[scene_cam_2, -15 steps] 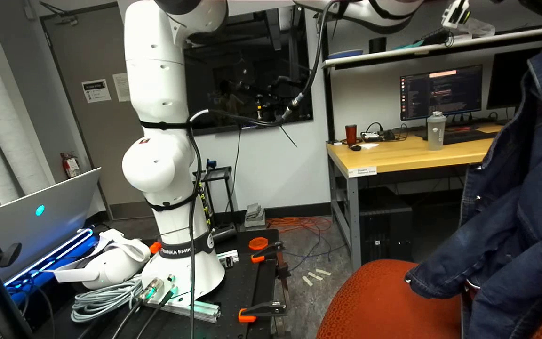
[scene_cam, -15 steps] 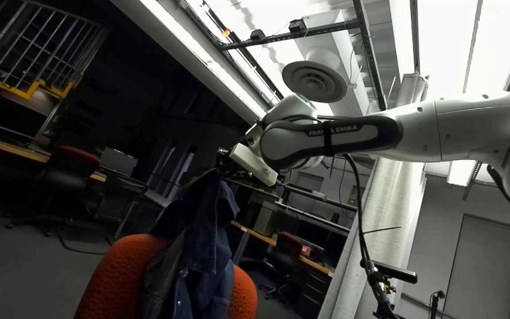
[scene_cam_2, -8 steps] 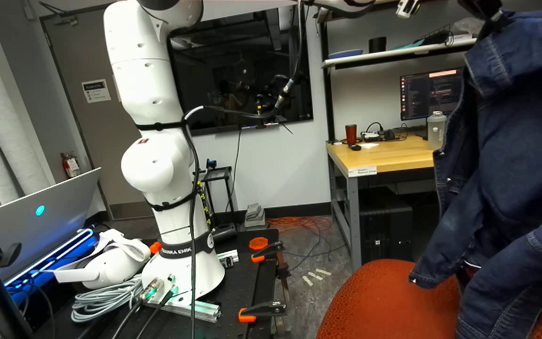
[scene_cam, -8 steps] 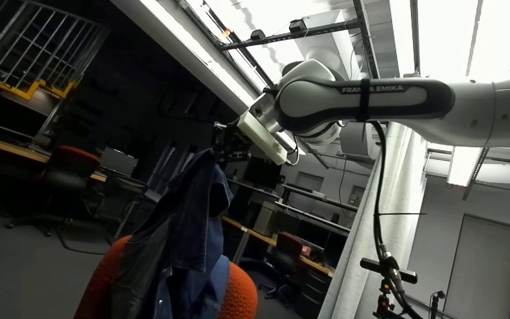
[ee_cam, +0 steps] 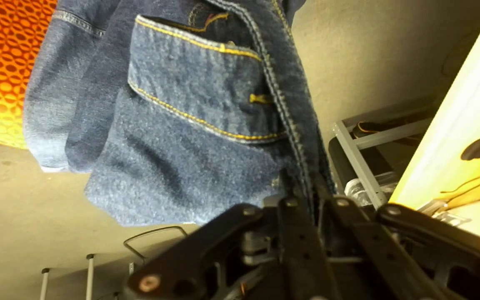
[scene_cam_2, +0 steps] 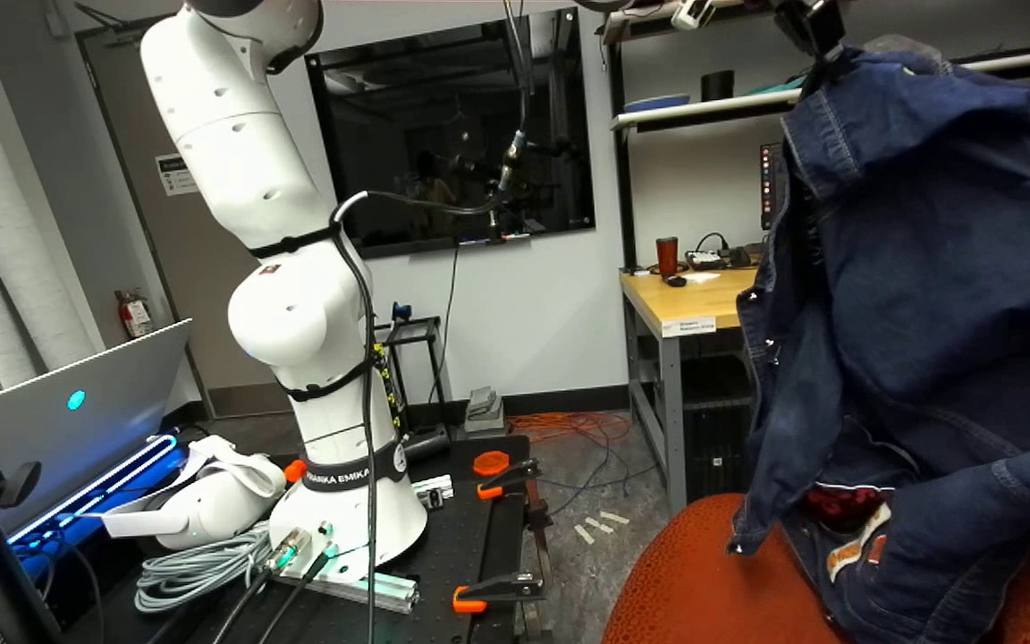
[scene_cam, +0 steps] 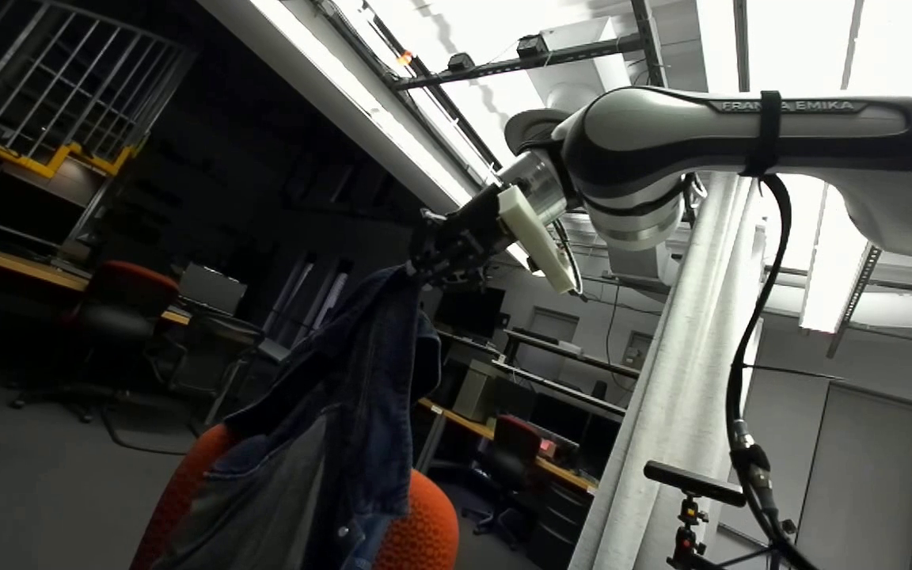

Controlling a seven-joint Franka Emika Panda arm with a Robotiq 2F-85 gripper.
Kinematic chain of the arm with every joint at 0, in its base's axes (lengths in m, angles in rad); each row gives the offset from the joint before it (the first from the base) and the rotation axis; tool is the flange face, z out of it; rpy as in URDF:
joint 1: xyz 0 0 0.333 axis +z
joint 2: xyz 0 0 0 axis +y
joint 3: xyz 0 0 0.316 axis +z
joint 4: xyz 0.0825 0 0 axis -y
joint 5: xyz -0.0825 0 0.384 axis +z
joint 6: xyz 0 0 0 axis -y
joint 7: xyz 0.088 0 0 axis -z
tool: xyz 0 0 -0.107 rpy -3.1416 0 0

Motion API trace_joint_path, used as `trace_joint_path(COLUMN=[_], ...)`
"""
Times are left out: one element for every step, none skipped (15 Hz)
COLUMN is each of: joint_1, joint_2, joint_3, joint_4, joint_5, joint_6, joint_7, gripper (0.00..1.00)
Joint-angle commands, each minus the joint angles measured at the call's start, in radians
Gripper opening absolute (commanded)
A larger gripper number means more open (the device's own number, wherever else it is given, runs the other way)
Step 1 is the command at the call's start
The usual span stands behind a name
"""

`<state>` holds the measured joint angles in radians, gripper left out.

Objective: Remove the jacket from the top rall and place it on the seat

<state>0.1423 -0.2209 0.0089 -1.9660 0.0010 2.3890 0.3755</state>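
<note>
One white arm (scene_cam: 662, 142) reaches through both exterior views; its base (scene_cam_2: 399, 519) shows in an exterior view alone, standing on a black counter (scene_cam_2: 461, 537), with a wooden counter (scene_cam_2: 721, 300) farther back. The near orange chair (ee_cam: 0, 73) appears in all three views: its seat (scene_cam_2: 703, 572) in an exterior view, its rounded top rail (scene_cam: 428, 489) in an exterior view. A single denim jacket (scene_cam_2: 944, 268) hangs there, covering the middle of the top rail, partly hiding the seat and blocking all but a strip of a monitor (scene_cam_2: 771, 183); whether it touches the rail cannot be told. The one gripper (ee_cam: 304, 183) is clenched on the jacket's edge, as the wrist view shows up close; that view alone makes out yellow stitching (ee_cam: 200, 121). Two orange-tipped clamps (scene_cam_2: 504, 588) sit along the black counter's edge, one red cup (scene_cam_2: 667, 256) stands on the wooden counter, and three pale strips (scene_cam_2: 600, 524) lie on the floor (scene_cam_2: 586, 572). One label (scene_cam_2: 856, 546) inside the jacket shows in an exterior view.
</note>
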Motion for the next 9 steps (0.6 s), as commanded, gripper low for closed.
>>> trace_joint_path(joint_1=[-0.022, -0.022, -0.022, -0.022, -0.023, -0.02, -0.021, -0.023, -0.027], joint_2=[-0.132, -0.144, -0.155, -0.164, -0.17, -0.171, -0.17, -0.166, -0.161], joint_3=[-0.004, -0.013, -0.021, -0.029, -0.035, -0.041, -0.045, -0.046, -0.048], joint_4=[-0.039, -0.025, -0.009, 0.011, 0.033, 0.064, 0.091, 0.126, 0.156], joint_5=[0.117, 0.144, 0.169, 0.192, 0.207, 0.221, 0.23, 0.234, 0.234], joint_6=[-0.073, -0.104, -0.135, -0.166, -0.192, -0.223, -0.246, -0.268, -0.288], joint_7=[-0.15, -0.187, -0.22, -0.25, -0.273, -0.299, -0.314, -0.327, -0.334], gripper=[0.02, 0.02, 0.02, 0.02, 0.02, 0.02, 0.02, 0.02, 0.02])
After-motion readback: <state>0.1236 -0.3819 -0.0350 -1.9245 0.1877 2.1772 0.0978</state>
